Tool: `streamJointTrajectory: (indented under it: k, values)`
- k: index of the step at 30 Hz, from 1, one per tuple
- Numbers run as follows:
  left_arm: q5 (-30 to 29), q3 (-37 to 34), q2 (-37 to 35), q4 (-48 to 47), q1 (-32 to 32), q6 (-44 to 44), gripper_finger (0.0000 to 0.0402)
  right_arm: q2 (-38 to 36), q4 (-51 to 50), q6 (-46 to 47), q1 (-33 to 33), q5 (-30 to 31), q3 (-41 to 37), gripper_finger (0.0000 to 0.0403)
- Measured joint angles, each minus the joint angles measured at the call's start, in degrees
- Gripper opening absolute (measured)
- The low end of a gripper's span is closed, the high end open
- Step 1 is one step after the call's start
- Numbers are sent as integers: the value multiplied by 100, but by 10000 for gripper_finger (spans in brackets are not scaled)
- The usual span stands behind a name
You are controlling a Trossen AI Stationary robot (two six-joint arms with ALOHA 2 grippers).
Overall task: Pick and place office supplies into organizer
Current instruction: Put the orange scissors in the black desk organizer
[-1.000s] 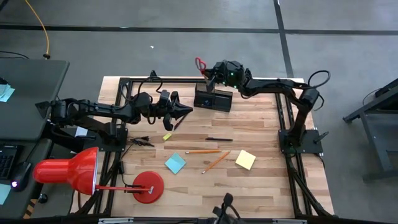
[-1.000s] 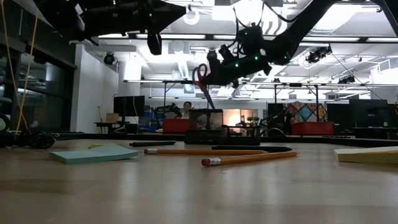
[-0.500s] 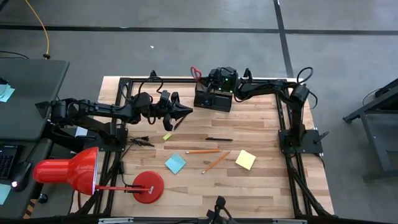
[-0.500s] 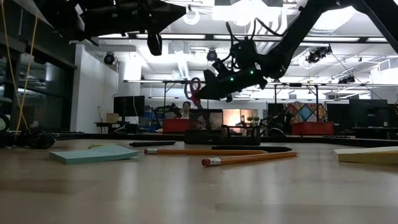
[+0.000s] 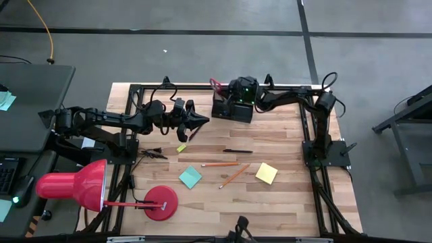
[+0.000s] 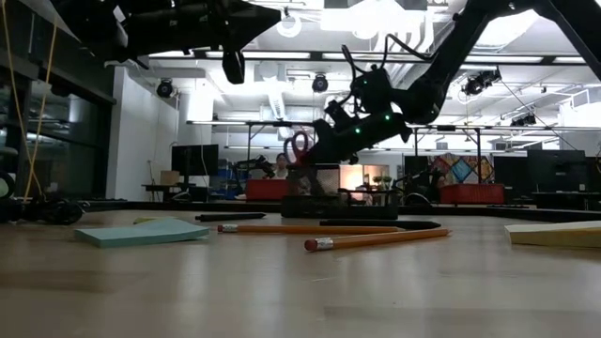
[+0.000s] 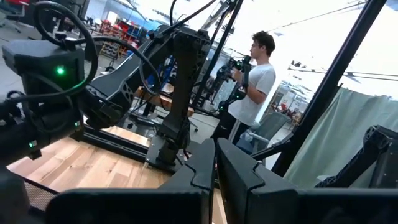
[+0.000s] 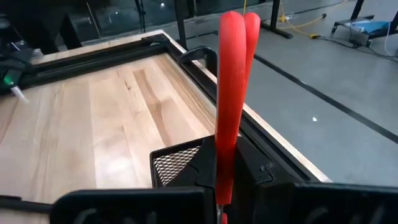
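Right gripper [image 5: 228,94] clamps red-handled scissors [image 5: 217,84] above organizer [image 5: 231,110], upper centre; left gripper [image 5: 201,119] closed, empty

Your wooden counter [image 5: 283,202] carries the black organizer [image 5: 231,111] at its far edge and the red lamp's base [image 5: 160,201] at the near left. Between them you have a pen [image 5: 237,151], two pencils [image 5: 226,169], the blue pad [image 5: 190,177], the yellow pad [image 5: 266,173] and a tiny yellow block [image 5: 181,148].

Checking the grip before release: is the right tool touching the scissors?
Touching. The right wrist view shows the right tool clamped on the scissors' red handles.
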Motion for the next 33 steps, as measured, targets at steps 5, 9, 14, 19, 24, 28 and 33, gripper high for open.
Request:
streamJointTrajectory:
  k: [5,9,14,19,24,28,33]
  values:
    - [-1,0,0,0,0,-12,7,-5,12,-379,17,-85,-116,5]
    - [24,0,0,0,0,-107,7,35,21,-458,20,-217,-118,5]
    - [41,2,0,-2,0,-120,7,65,-72,-396,13,-378,-110,22]
    - [25,2,0,-2,0,-118,7,76,-162,-296,53,-428,-116,61]
    - [22,2,0,-2,0,-118,7,78,-255,-255,53,-426,-114,84]
    - [24,2,0,-2,0,-118,7,80,-276,-156,51,-560,-116,107]
    - [26,2,0,0,0,-114,7,87,-525,-22,53,-487,-119,153]
